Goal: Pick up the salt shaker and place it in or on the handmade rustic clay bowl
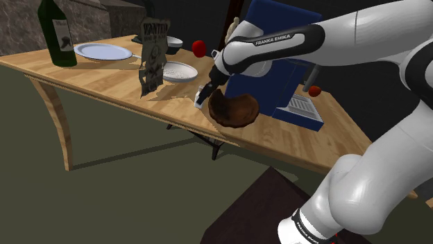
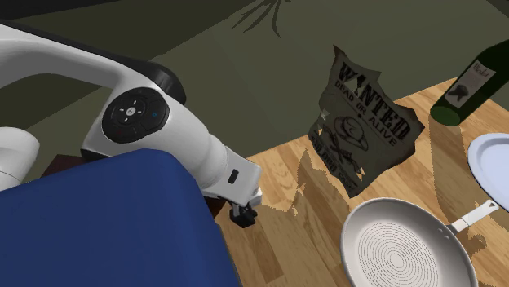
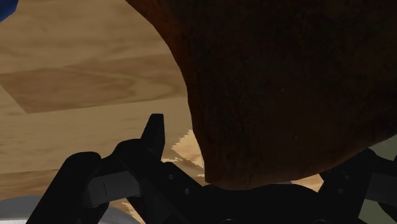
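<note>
A dark brown clay bowl (image 1: 234,109) sits near the table's front edge, in front of a blue machine (image 1: 277,41). My black gripper (image 1: 202,99) hangs low just off the bowl's rim, on the shoulder view's left of it, fingers pointing down at the wood. In the wrist view the bowl (image 3: 286,83) looms close; one finger (image 3: 154,135) stands free beside it and the other is hidden behind it, so the jaws are apart with nothing clasped. The second exterior view shows the gripper (image 2: 243,216) over the wood. I cannot pick out the salt shaker with certainty.
On the wooden table (image 1: 104,80) stand a WANTED poster (image 1: 153,55), a pale pan (image 1: 179,70), a white plate (image 1: 103,50) and a green bottle (image 1: 55,31). Two small red things (image 1: 199,48) (image 1: 314,91) lie near the blue machine.
</note>
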Motion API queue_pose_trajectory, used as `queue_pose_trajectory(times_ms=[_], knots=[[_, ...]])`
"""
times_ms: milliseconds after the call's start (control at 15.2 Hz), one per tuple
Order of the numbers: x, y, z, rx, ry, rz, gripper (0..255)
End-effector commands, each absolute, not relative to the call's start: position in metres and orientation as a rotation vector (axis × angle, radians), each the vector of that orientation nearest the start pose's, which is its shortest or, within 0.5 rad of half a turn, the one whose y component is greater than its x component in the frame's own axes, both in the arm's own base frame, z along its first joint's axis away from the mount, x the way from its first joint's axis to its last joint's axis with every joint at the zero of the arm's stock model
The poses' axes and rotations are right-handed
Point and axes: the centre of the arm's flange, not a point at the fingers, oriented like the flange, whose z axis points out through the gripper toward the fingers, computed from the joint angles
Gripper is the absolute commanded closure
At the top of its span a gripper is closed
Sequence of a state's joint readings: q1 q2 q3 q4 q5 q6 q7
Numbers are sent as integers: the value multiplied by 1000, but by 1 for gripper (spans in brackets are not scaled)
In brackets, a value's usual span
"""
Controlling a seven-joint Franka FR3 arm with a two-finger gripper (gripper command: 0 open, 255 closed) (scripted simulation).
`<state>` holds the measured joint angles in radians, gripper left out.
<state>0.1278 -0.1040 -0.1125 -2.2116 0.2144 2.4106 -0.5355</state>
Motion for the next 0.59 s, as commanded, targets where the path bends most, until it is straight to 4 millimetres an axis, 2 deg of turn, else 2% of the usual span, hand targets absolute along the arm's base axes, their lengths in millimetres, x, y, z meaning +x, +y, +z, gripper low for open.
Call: queue_pose_trajectory(times_ms=[0, 330, 396, 528], knots=[[538, 9, 452, -2941, -614, -510, 0], [538, 9, 452, -2941, -614, -510, 0], [538, 9, 452, -2941, -614, -510, 255], [538, 9, 452, -2941, -614, -510, 255]])
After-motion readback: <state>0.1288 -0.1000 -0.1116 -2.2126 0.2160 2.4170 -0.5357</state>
